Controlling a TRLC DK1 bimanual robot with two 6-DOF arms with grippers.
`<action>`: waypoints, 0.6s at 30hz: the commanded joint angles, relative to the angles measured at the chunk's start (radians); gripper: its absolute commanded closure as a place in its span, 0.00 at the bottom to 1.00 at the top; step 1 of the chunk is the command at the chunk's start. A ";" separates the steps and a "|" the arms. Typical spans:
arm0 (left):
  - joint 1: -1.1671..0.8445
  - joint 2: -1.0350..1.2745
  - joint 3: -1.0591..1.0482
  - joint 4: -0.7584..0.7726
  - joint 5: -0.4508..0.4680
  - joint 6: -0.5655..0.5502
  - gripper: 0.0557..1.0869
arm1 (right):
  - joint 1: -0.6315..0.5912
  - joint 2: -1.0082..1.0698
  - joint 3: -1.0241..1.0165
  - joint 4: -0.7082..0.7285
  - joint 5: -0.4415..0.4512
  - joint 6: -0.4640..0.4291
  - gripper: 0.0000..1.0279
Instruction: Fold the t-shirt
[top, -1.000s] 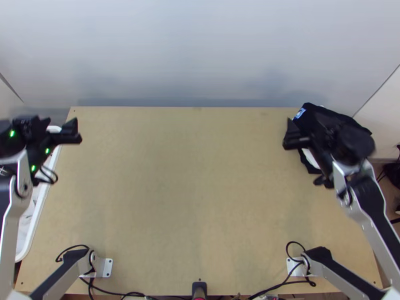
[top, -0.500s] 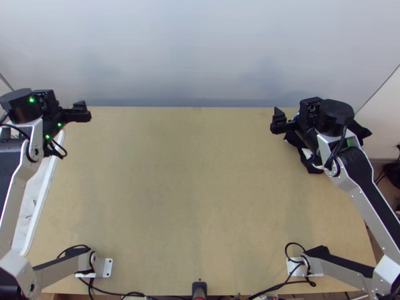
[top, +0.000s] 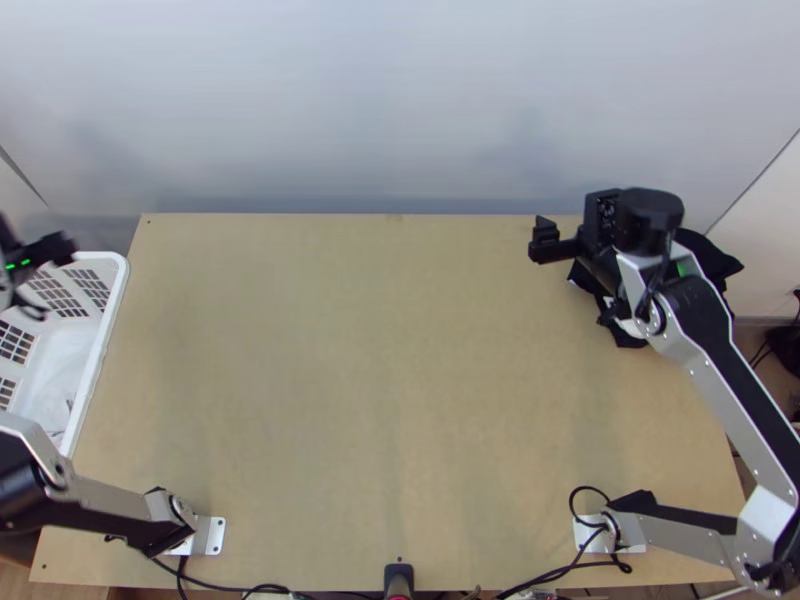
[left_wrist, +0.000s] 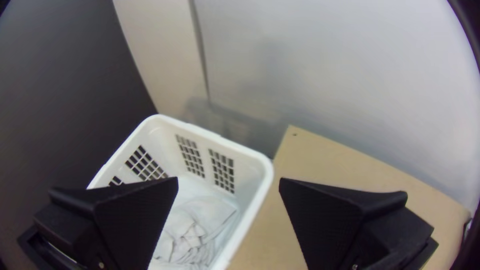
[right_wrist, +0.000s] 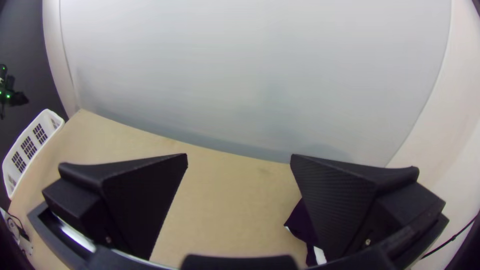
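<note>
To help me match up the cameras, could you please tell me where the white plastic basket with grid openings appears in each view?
Top view: the basket is at the picture's left edge, along the light wooden table.
Left wrist view: the basket is large, partly behind a finger of the black left claw.
Right wrist view: the basket is small and distant, across the table.
Shared landmark: the table's far left corner, close to the basket's rim.

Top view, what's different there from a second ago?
The left gripper swung left, to the far end of the white slotted plastic basket; the right gripper shifted slightly left. Nothing was visibly grasped or released. The basket and the heap of black cloth stayed put.
</note>
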 joint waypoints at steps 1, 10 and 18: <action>0.240 0.197 0.055 -0.001 0.002 0.102 0.05 | 0.038 0.106 0.182 -0.123 -0.005 0.028 0.07; 0.369 0.435 0.080 0.025 -0.010 0.228 0.05 | 0.139 0.204 0.461 -0.280 -0.005 0.028 0.07; 0.446 0.638 0.081 0.140 -0.032 0.346 0.05 | 0.202 0.234 0.575 -0.355 -0.004 0.026 0.07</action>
